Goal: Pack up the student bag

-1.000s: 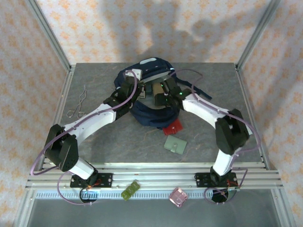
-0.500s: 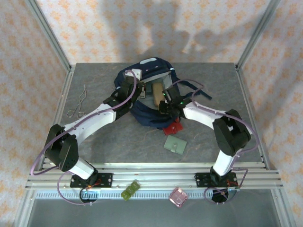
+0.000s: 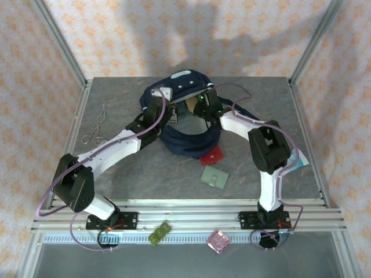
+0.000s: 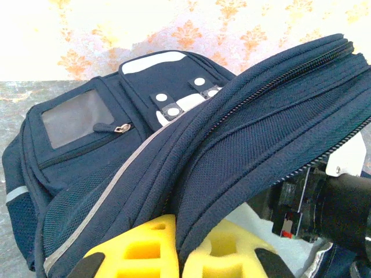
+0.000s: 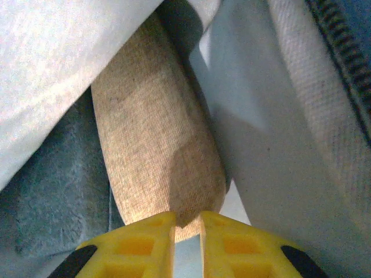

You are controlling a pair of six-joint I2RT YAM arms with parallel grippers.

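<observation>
L fingers (image 4: pixel 167 246) are shut on a fold of the zip rim of the student bag (image 3: pixel 186 146), a large navy-blue fabric backpack w/ grey stripe and white patches. It lies right around both sets of fingers, mid-tabletop. R fingers (image 5: pixel 169 234) are down inside the mouth, nearly together, nipping the end of a tan woven-fabric pouch (image 5: pixel 156 145). The pouch runs straight ahead of them, btw pale lining (image 5: pixel 278 145) and grey cloth (image 5: pixel 52 197).

Step in hand, I'd say: seating the pouch. To do it well, L holds the rim high and taut so the mouth gapes. R pushes along the pouch's length, lets go only once it lies flat, then backs out w/o snagging zip teeth.

A red flat card (image 3: pixel 211 155) and grey-green wallet (image 3: pixel 214 177) wait behind R fingers, toward the arm bases, outside the bag.

Grey stone-look tabletop (image 3: pixel 122 92); orange-patterned walls (image 3: pixel 174 35), aluminium frame posts (image 3: pixel 61 40).
</observation>
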